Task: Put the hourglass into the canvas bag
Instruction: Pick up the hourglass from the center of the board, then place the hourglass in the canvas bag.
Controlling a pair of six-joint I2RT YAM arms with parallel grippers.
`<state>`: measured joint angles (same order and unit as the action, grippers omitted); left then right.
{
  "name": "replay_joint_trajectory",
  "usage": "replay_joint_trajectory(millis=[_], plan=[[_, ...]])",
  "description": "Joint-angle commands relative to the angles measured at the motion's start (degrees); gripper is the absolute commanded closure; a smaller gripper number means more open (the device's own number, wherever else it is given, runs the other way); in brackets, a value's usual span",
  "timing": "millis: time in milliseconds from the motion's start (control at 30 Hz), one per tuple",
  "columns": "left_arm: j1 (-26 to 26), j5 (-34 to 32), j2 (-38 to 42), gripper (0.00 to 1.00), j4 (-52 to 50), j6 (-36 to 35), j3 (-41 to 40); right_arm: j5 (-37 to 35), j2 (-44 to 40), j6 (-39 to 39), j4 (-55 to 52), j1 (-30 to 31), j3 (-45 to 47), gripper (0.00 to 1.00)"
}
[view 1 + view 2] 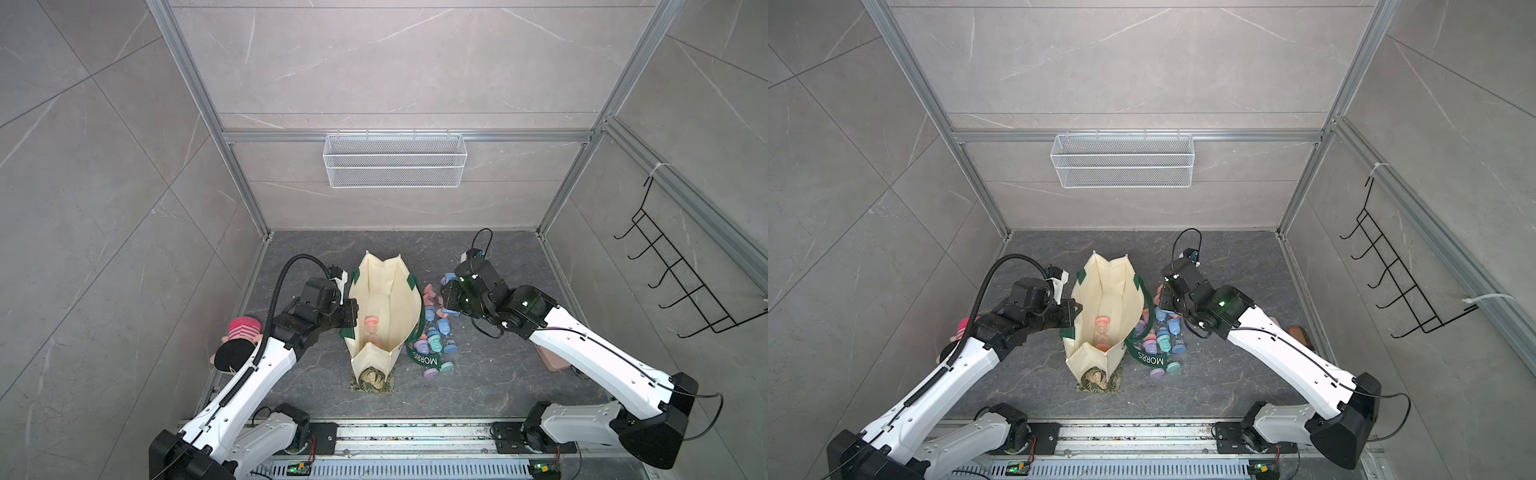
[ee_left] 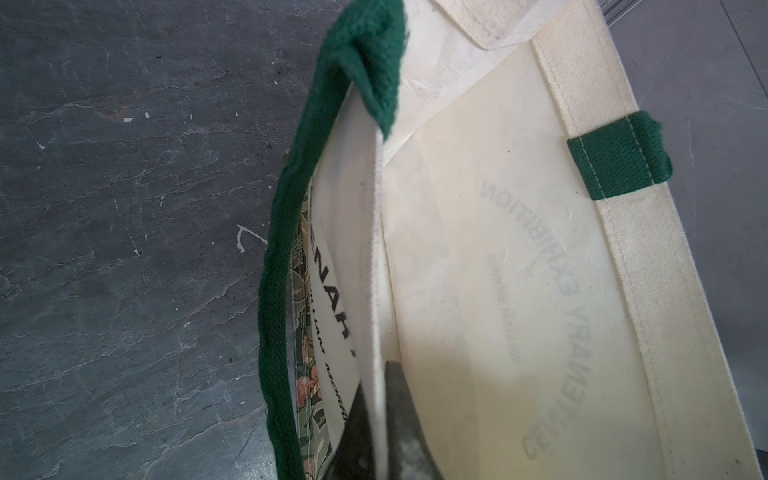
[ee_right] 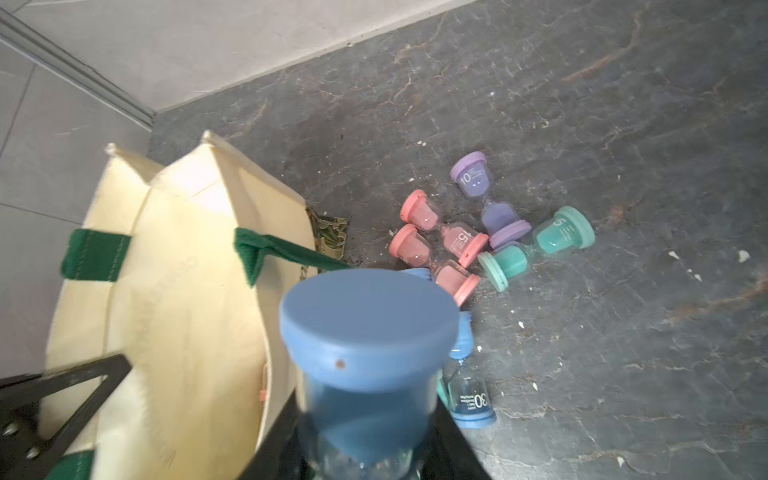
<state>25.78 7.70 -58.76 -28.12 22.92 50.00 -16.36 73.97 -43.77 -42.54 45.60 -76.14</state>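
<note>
1. The canvas bag (image 1: 390,286) stands upright in the middle of the bench (image 1: 478,374). Its mouth is open toward the camera in both top views.
2. One pink hourglass (image 1: 371,328) lies already inside the bag, on its bottom. So I judge that a part of the work is done.
3. The left pincer (image 1: 351,313) is at 9 o'clock of the bag. In the left wrist view its two dark fingers (image 2: 407,415) are closed on the cream wall, one on each side of the cloth. I think this grip holds the mouth open.
4. The right pincer (image 1: 448,305) is at 3 o'clock of the bag, outside the rim. It is closed on a blue hourglass (image 3: 368,345), whose round cap fills the right wrist view.
5. This blue hourglass is beside the bag, not yet above the mouth. It seems to me lifted from the bench, but I cannot confirm this.
6. What is left for it, in my judgement: to carry it toward 9 o'clock over the rim, to lower it and to release it.
7. More loose hourglasses (image 1: 436,332), pink, purple, teal and blue, lie in a heap between 3 and 5 o'clock of the bag. Whether they must go in too, I cannot tell.
</note>
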Motion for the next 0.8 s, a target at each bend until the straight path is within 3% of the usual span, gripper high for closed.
replay_joint_trajectory(millis=[0, 333, 767], plan=[[0.28, 0.73, -0.12, 1.0, 1.31, -1.42, 1.64, -2.27, 2.09, 2.36, -0.48, 2.54, -5.37, 1.0], [0.24, 1.13, -0.43, 1.0, 1.57, -1.47, 1.51, -0.02, 9.86, 4.19, 2.76, 8.0, -14.85, 1.0], [0.31, 0.37, 0.4, 1.0, 1.49, -1.69, 1.26, 2.88, 17.69, 3.82, 4.84, 8.93, -19.55, 1.0]])
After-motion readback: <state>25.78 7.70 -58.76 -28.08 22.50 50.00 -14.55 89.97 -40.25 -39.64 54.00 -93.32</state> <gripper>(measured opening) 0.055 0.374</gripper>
